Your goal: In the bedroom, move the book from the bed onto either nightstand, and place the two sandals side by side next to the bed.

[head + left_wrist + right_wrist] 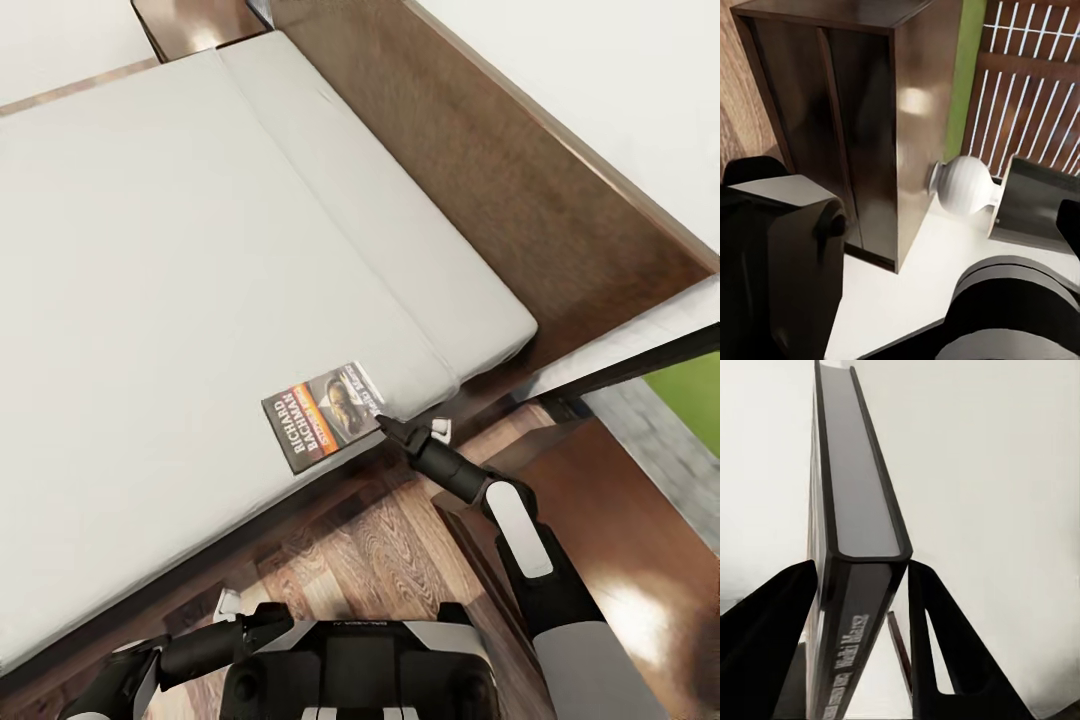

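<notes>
book (325, 415) on the bed (150, 300), at its mattress edge near the head corner (cover up) | right gripper (381, 420) at the book's end, fingers (945, 660) straddling it edge-on | left gripper (232, 605) below the bed, state indiscernible

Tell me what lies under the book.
The book lies on the bed's pale grey mattress, near its edge. The right claw straddles its corner. Whatever its cover hides cannot be seen.
</notes>
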`<state>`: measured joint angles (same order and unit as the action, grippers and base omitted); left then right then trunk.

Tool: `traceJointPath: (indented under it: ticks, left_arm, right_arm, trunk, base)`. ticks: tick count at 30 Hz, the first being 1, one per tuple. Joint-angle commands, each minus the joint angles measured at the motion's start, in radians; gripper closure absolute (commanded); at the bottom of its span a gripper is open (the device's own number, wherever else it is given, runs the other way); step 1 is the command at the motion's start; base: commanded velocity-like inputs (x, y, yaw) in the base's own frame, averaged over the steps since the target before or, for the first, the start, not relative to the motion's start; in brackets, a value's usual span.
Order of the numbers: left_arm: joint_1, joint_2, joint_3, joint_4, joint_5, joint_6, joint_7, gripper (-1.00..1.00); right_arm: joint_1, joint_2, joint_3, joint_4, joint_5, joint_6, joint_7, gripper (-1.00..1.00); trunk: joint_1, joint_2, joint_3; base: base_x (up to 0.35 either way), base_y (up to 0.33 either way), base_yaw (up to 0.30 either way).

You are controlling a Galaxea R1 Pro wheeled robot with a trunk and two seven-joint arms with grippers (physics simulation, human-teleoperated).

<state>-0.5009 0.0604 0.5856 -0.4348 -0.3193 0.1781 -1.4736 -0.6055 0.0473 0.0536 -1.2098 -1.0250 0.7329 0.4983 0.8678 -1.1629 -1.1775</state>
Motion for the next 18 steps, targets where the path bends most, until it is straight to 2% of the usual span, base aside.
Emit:
traceJointPath:
  ticks: [1,5,18]
  left_arm:
    - [-0.001,-0.002,0.008,-0.001,-0.010,0.011,-0.007,-1.00]
    - [-0.001,-0.001,0.008,-0.001,-0.010,0.011,-0.007,-1.00]
    - [-0.001,-0.001,0.010,-0.001,-0.010,0.011,-0.007,-1.00]
  right_arm:
    - [0.000,0.000,-0.002,0.000,-0.004,0.042,0.000,1.00]
    - [0.000,0.000,-0.001,0.004,-0.003,0.074,0.000,1.00]
    - [0.000,-0.001,-0.002,0.010,-0.004,0.082,0.000,1.00]
  trunk:
    - [-0.004,0.007,0.003]
    - [-0.019,0.035,0.015]
    - [-0.069,0.126,0.056]
  base:
    - [0.000,0.000,0.000]
    - [0.000,0.000,0.000]
    - [0.000,0.000,0.000]
